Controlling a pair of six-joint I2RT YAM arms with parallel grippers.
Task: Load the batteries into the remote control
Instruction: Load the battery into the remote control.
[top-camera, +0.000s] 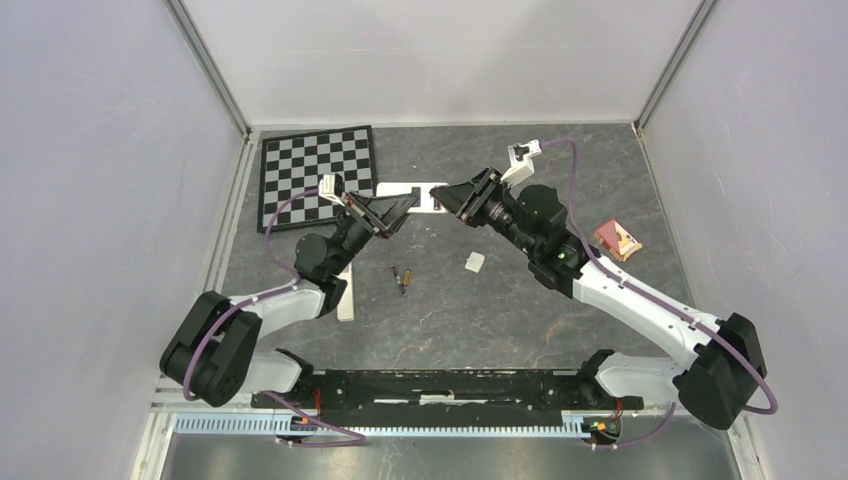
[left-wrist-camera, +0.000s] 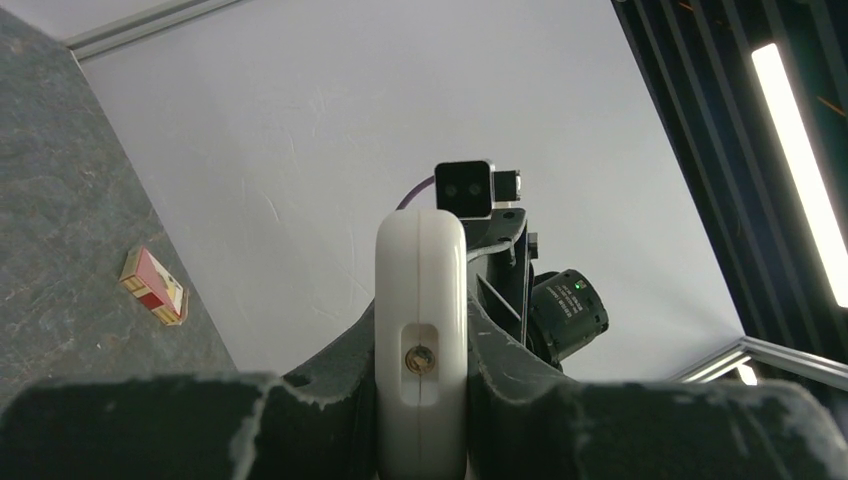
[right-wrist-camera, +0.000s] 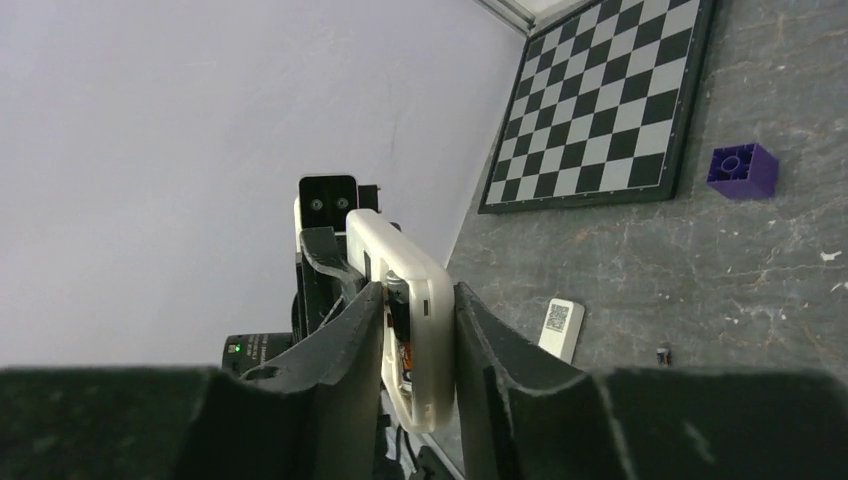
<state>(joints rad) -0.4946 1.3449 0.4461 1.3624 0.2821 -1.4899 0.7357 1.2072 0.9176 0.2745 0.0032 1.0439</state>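
The long white remote control (top-camera: 424, 191) is held off the table between both grippers, near the back middle. My left gripper (top-camera: 393, 209) is shut on one end; its wrist view shows that end of the remote (left-wrist-camera: 420, 280) clamped between the fingers, with a small brass part in a recess. My right gripper (top-camera: 450, 198) is shut on the other end. In the right wrist view the remote (right-wrist-camera: 402, 258) shows an open compartment with something dark and orange inside. Two slim dark batteries (top-camera: 400, 277) lie on the table in front; one also shows in the right wrist view (right-wrist-camera: 662, 353).
A checkerboard (top-camera: 318, 172) lies at the back left. A purple cube (right-wrist-camera: 742, 170) sits beside it. A red-faced box (top-camera: 617, 240) lies at the right. A small white piece (top-camera: 474, 262) and a white bar with a QR code (top-camera: 345, 298) lie on the table.
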